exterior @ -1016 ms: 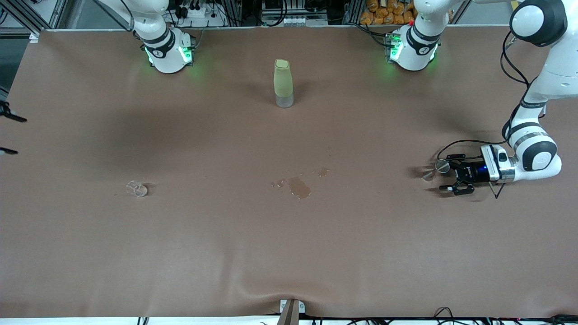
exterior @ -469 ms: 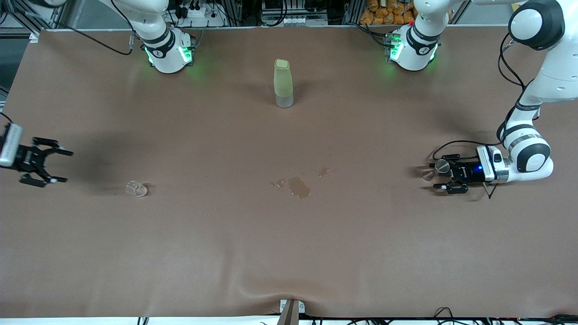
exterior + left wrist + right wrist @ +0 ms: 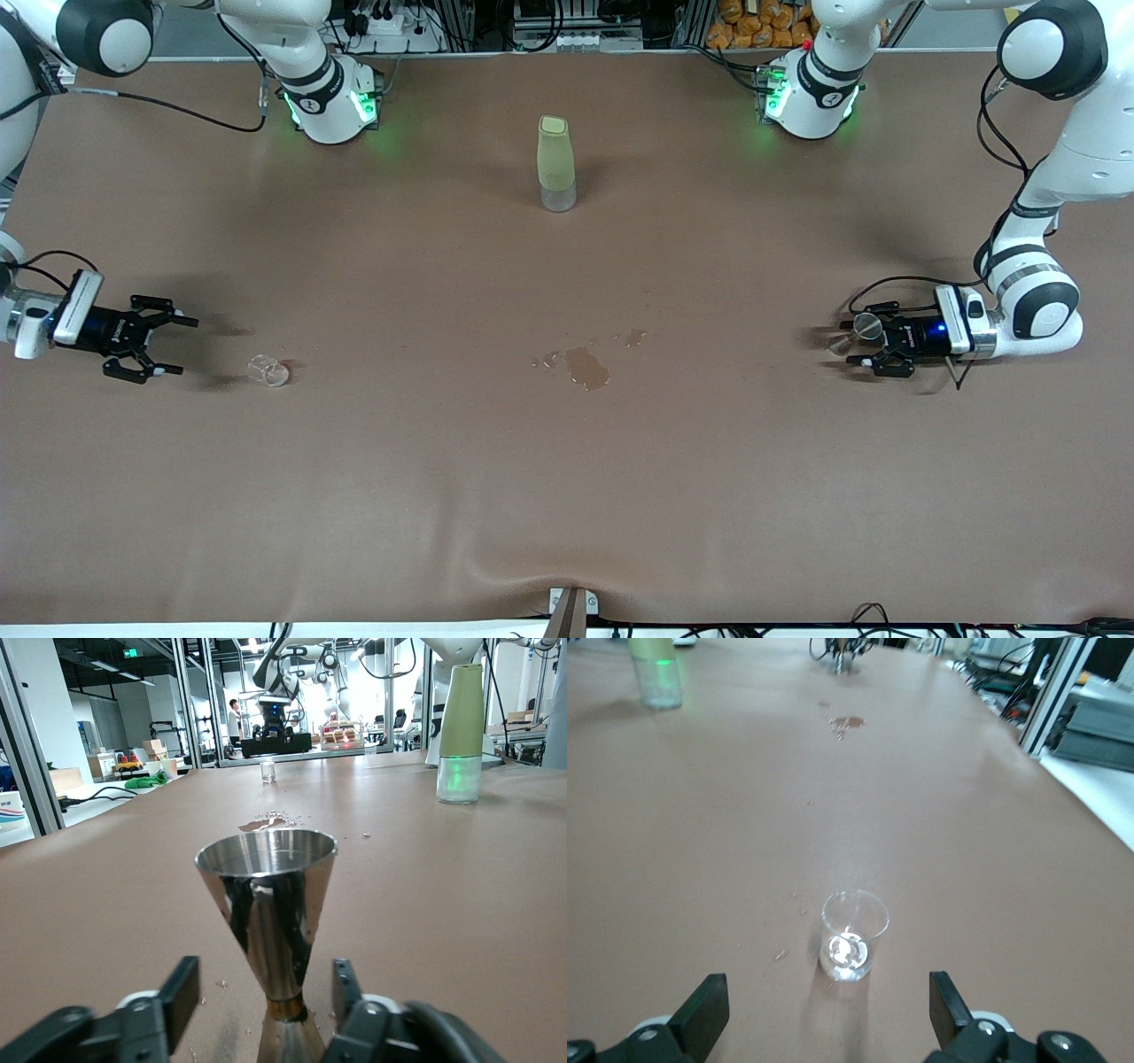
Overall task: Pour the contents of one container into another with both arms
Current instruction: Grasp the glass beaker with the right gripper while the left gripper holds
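Left gripper (image 3: 858, 348) sits low at the left arm's end of the brown surface (image 3: 567, 496). Its fingers (image 3: 168, 1001) are apart, one on each side of the metal measuring cup (image 3: 852, 333); the left wrist view shows a gap between each finger and the cup's narrow waist, so no contact. The cup stands upright on the surface, wide mouth up.

Right gripper (image 3: 168, 344) is low at the right arm's end of the surface, fingers (image 3: 704, 1010) spread wide. The small clear glass (image 3: 268, 369) stands upright just in front of it, apart from both fingers, not yet between them.

A green-topped bottle (image 3: 555, 164) stands upright mid-surface, close to the arm bases. A wet spill patch (image 3: 586, 365) lies mid-surface, between the glass and the measuring cup.
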`<state>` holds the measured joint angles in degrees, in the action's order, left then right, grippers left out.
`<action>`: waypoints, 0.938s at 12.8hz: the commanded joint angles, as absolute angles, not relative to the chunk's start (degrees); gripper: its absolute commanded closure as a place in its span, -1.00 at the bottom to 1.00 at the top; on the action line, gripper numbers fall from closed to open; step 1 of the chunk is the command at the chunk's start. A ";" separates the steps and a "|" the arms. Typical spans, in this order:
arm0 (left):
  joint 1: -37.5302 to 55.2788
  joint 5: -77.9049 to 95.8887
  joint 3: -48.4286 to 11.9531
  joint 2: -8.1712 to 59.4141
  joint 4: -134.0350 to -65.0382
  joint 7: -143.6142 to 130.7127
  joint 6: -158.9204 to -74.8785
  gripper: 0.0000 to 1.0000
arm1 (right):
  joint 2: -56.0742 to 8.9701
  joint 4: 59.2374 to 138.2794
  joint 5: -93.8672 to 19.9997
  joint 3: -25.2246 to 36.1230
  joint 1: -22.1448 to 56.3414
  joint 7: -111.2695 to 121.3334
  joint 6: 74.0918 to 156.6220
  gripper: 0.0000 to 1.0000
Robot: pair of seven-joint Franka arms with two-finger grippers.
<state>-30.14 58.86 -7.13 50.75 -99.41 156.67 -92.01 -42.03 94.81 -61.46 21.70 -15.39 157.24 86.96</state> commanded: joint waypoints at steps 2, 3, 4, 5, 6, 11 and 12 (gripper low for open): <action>-30.67 60.99 -7.12 53.17 -98.88 162.33 -90.70 -0.06 | -47.53 93.96 -68.45 22.32 -16.35 165.13 83.50 -1.00; -30.67 61.00 -7.12 53.26 -98.88 162.33 -90.62 0.00 | -49.20 93.96 -71.08 22.32 -16.43 167.06 82.63 -1.00; -30.59 61.00 -7.12 53.26 -98.88 162.33 -90.62 0.14 | -50.78 93.96 -72.58 22.32 -16.87 168.21 82.27 -1.00; -30.59 61.00 -7.12 53.26 -98.88 162.33 -90.62 0.23 | -52.28 93.96 -73.99 22.32 -16.96 169.09 81.83 -1.00; -30.59 61.00 -7.12 53.26 -98.88 162.33 -90.53 0.22 | -53.77 93.96 -75.92 22.32 -16.96 170.58 80.43 -1.00; -30.67 61.00 -7.12 53.26 -98.88 162.07 -89.47 0.17 | -57.48 93.96 -79.54 22.24 -16.88 174.46 78.75 -1.00; -30.67 61.00 -7.12 53.17 -98.88 161.90 -89.30 0.15 | -57.83 93.96 -80.59 22.15 -16.79 175.33 78.49 -1.00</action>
<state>-30.20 59.66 -7.15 52.61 -99.06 156.75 -90.76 -56.16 94.24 -78.33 22.18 -16.05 161.09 80.15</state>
